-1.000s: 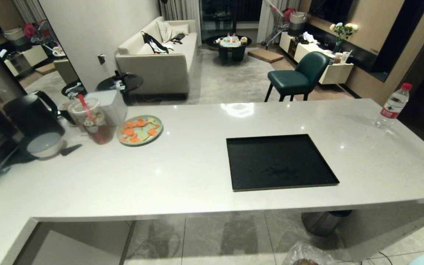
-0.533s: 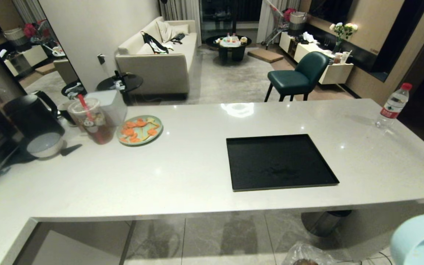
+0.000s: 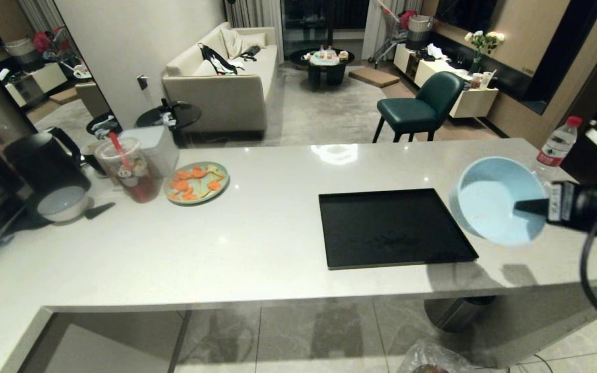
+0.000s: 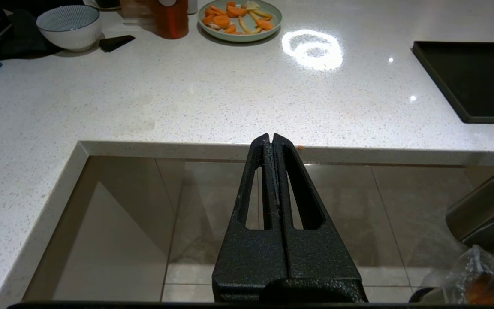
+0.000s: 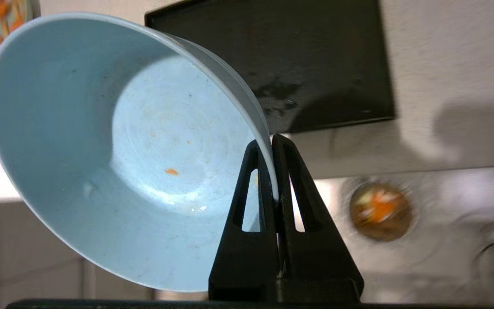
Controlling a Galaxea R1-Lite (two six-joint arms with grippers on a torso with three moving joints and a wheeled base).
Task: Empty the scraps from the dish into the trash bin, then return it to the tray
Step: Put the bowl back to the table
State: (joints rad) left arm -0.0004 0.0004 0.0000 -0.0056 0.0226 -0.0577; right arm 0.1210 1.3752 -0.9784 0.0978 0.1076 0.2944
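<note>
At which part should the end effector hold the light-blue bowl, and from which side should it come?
At the thin rim, as the right end effector does now: one finger inside the wall, one outside, from the side facing away from the tray. The bowl has deep smooth sides, too wide to span.

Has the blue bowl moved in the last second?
Yes. The bowl, pinched by the right gripper, rose from the lower right corner, below the counter edge, to beside the tray, right of it.

place: home living-dining room | cues: sofa [image 3: 226,77]; coffee table [image 3: 324,65]; stone counter [image 3: 257,228]
</note>
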